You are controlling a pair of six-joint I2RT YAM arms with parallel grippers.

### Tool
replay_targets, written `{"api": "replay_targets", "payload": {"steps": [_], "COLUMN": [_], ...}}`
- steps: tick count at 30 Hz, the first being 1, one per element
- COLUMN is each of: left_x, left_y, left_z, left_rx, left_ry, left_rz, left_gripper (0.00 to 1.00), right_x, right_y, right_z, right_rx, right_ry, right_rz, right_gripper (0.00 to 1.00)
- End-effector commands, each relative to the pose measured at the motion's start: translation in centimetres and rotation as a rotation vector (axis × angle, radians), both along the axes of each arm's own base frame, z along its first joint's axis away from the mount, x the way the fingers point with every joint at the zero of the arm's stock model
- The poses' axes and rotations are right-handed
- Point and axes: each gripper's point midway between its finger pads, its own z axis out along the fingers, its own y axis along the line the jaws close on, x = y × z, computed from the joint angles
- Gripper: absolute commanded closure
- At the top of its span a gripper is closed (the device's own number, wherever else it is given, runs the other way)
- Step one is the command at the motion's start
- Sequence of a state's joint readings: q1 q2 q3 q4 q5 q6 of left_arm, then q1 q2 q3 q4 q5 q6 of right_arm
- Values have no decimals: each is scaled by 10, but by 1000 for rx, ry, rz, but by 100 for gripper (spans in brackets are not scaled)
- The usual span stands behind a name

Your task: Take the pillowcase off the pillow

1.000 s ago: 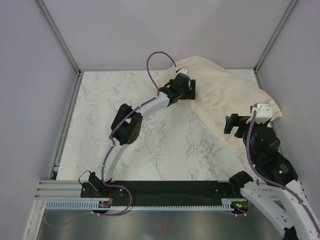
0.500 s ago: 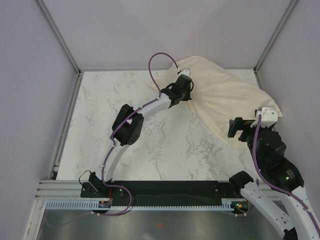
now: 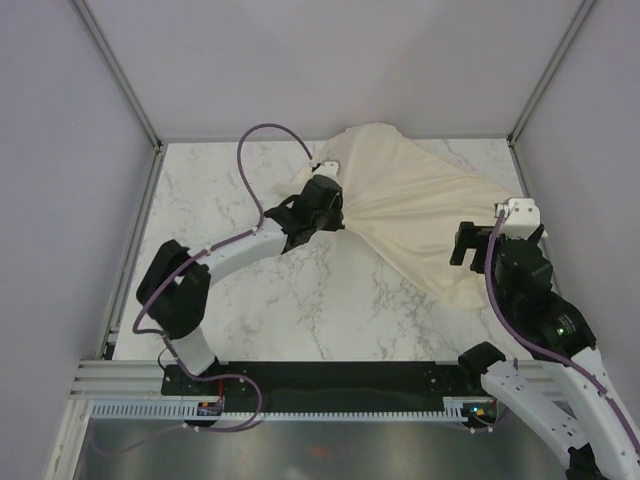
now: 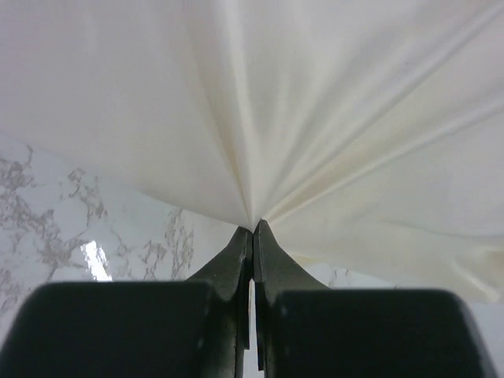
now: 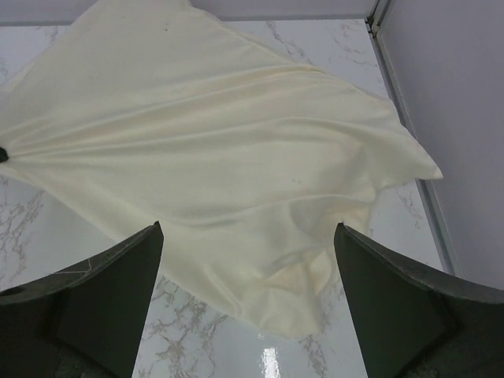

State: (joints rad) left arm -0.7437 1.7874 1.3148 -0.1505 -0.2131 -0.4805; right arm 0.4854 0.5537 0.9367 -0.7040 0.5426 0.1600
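**Left claw pinched on the pillowcase, right claw hanging open**

From where I stand, the left claw (image 3: pixel 340 212) is clamped tight on the pillowcase (image 3: pixel 420 210), its two fingers pressed together on a gathered point of cloth. Taut folds fan out from that pinch toward the far right corner of the marble table (image 3: pixel 250 290). The cream fabric lies spread over the far right part of the table, one corner reaching the right edge. A small dark mark (image 5: pixel 166 28) sits near its far edge. The right claw (image 3: pixel 466 244) hovers above the near right part of the cloth, fingers wide apart, holding nothing. I cannot make out the pillow apart from the cloth.
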Motion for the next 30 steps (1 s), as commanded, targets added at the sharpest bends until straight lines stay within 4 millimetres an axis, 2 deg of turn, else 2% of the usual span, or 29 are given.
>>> {"api": "replay_targets", "payload": {"steps": [1,2,6,9,10,11,12,14,15,16,20,26,30], "left_x": [-32,-41,-79,-106,-115,-124,-130,-147,-150,-156,-165,-177,-183], "left_y": [30,33,52,65,72,72,74,76,78,80,82,73,68], "left_z": [17,18,18,4,-10,-13,-10,-20,-16,-21,-22,-24,-26], "left_rx": [-29,-40,-86,-97,-81,-90,-107,-112,-127,-122,-137,-145,-138], "left_ry": [-28,-23,-6,20,45,59,55,75,62,71,82,103,109], "left_rz": [51,52,60,65,64,60,60,51,56,53,39,-3,-26], "left_gripper": [98,98,98,98,98,98,98,98,98,98,98,98,98], "right_x": [16,20,35,43,45,46,45,45,42,42,41,35,31], "right_y": [7,9,19,25,25,27,27,25,24,24,28,29,22], "right_z": [0,0,-21,-45,-54,-59,-73,-85,-96,-101,-124,-157,-174], "right_rx": [19,31,42,59,56,86,82,98,107,111,127,187,228], "right_ry": [-6,-13,35,90,113,117,145,157,176,186,245,285,294], "right_rz": [-24,-26,-39,-59,-69,-88,-96,-122,-136,-142,-144,-170,-237], "right_gripper": [2,2,2,2,2,2,2,2,2,2,2,2,2]}}
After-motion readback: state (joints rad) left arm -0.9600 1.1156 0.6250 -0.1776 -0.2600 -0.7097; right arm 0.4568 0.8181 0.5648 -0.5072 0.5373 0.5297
